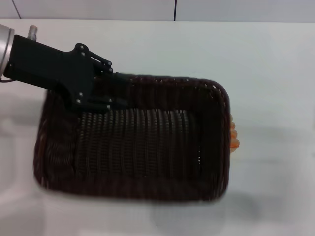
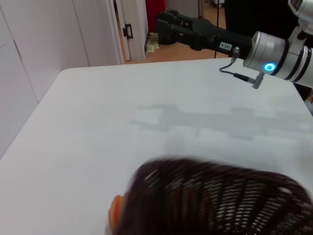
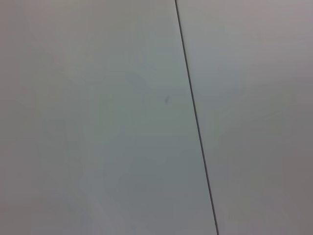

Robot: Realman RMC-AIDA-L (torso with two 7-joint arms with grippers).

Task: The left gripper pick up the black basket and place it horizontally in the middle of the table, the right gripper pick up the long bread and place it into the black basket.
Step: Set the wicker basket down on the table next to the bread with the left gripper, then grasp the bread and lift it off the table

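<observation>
The black basket [image 1: 214,147] is coming down lengthwise onto the white table [image 1: 275,73], its near rim blurred and a shadow under its near right corner. My left gripper [image 1: 117,89], black on a silver wrist, reaches in from the far left and is opening at the basket's far left rim. The long bread [image 1: 233,137] shows only as an orange-tan edge just past the basket's right end. In the left wrist view the basket [image 2: 220,196] fills the near edge, with the bread [image 2: 114,213] beside it. My right gripper [image 2: 165,20] hangs far off, above the table.
A wall with a dark vertical seam [image 1: 175,10] runs behind the table's far edge. White table surface lies to the right of the basket and behind it. The left wrist view shows white doors [image 2: 98,29] beyond the table. The right wrist view shows only a pale surface with a seam [image 3: 195,117].
</observation>
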